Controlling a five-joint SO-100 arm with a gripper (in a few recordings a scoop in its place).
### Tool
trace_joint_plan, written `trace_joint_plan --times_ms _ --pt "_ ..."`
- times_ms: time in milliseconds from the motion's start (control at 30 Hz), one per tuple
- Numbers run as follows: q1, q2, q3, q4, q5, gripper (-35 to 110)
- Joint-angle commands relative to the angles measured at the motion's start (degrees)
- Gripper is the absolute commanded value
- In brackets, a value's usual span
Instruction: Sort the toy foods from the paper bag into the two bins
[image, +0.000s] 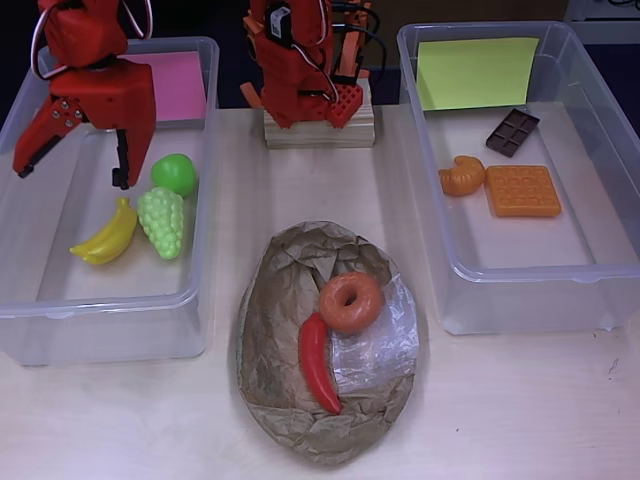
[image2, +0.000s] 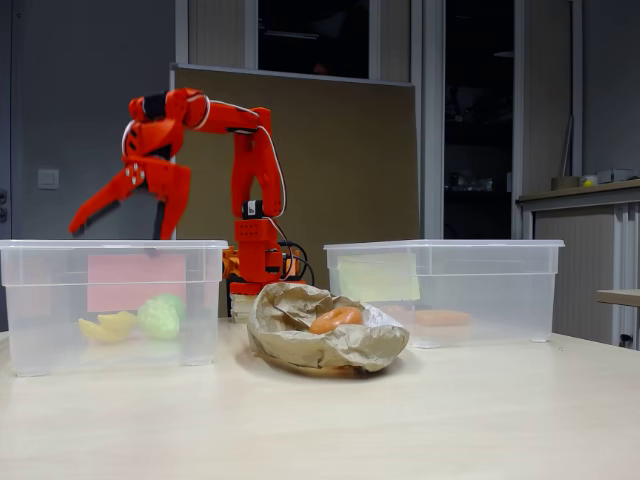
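My red gripper (image: 70, 175) (image2: 118, 227) hangs open above the left bin (image: 20, 310) (image2: 110, 350), the one with the pink label (image: 178, 85), with nothing between its fingers. Below it lie a green apple (image: 174, 174), green grapes (image: 162, 222) and yellow bananas (image: 106, 236). The crumpled paper bag (image: 275, 330) (image2: 290, 335) sits at the table's front centre, holding a brown donut (image: 351, 302) and a red chili (image: 318, 362). The right bin (image: 520, 270) (image2: 500, 300), with a yellow-green label (image: 475, 72), holds a chocolate bar (image: 512, 132), an orange croissant (image: 462, 177) and a waffle (image: 523, 190).
The arm's base stands on a wooden block (image: 320, 128) at the back between the bins. Bare table (image: 520, 410) lies in front of the bins and either side of the bag.
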Motion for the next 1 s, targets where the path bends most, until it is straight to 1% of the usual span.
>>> trace_joint_plan --times_ms 0,100,233,333,467,633,767,867,967 --pt "-4.3 9.1 -1.5 3.4 -1.1 47" --pt "-12.3 14.6 -0.3 3.5 -0.5 45" --pt "-24.7 18.6 1.5 0.6 3.9 43" --pt "-33.5 18.3 3.5 -2.5 7.7 42" --pt "-42.8 11.6 4.5 -5.3 12.2 42" --pt "-48.2 -0.3 6.5 -9.8 21.9 43" --pt "-50.8 -8.3 4.7 -10.8 29.5 42" --pt "-53.4 -12.1 2.9 -11.3 32.0 42" --pt "-56.0 -14.2 2.5 -12.8 32.0 43"
